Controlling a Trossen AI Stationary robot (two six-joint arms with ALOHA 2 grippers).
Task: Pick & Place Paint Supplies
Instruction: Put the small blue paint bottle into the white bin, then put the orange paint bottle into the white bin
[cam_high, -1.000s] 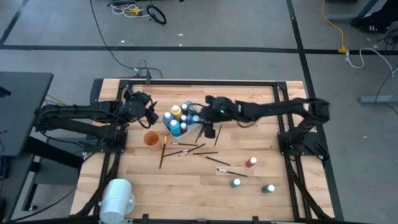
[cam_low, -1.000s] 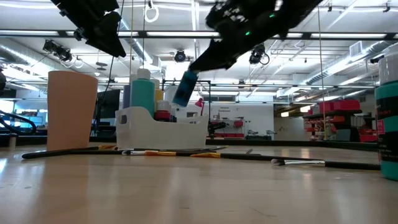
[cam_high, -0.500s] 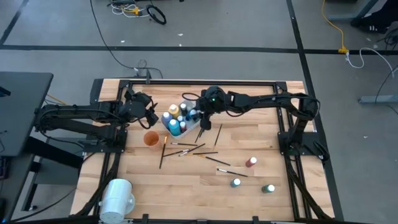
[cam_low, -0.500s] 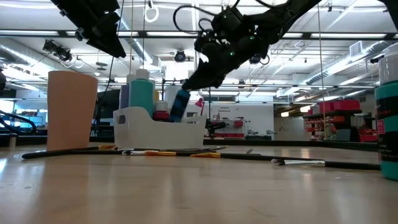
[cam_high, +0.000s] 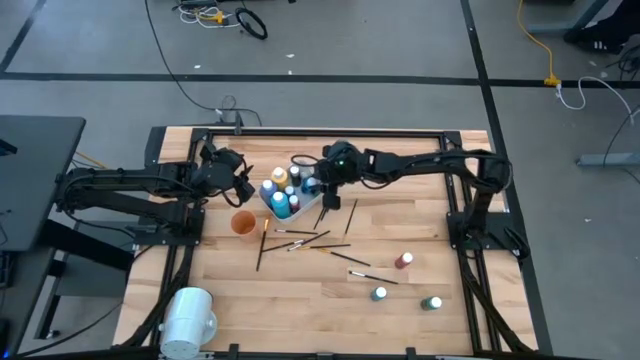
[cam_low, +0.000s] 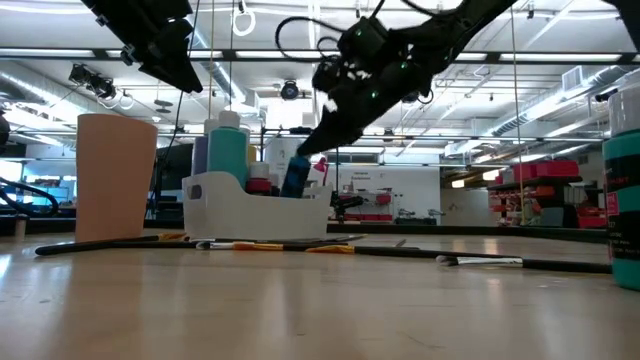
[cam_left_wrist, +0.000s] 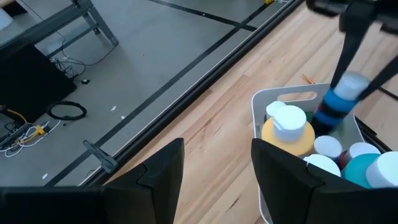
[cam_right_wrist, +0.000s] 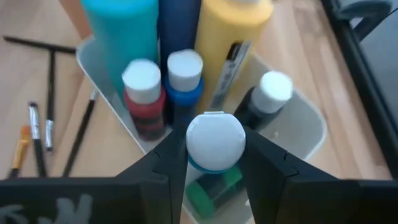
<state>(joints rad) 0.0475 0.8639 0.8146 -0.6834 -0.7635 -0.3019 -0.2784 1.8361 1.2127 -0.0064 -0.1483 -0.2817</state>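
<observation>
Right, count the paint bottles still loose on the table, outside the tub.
3, all near the table's right front: a red bottle, a teal one in front of it, and a green one farthest right. None seem hidden.

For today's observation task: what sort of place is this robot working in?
Probably a robotics lab or workshop hall: a wooden table on a bare floor with loose cables, and ceiling strip lights over distant shelving.

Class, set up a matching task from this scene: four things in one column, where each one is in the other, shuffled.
Things:
1. blue bottle
2. orange cup
3. large white cylinder
4. brushes

Places:
A. lying loose on the table
B. beside the white tub
C. held by the right gripper over the tub
D. near table corner

Pairs: 1-C, 2-B, 3-D, 4-A
</observation>
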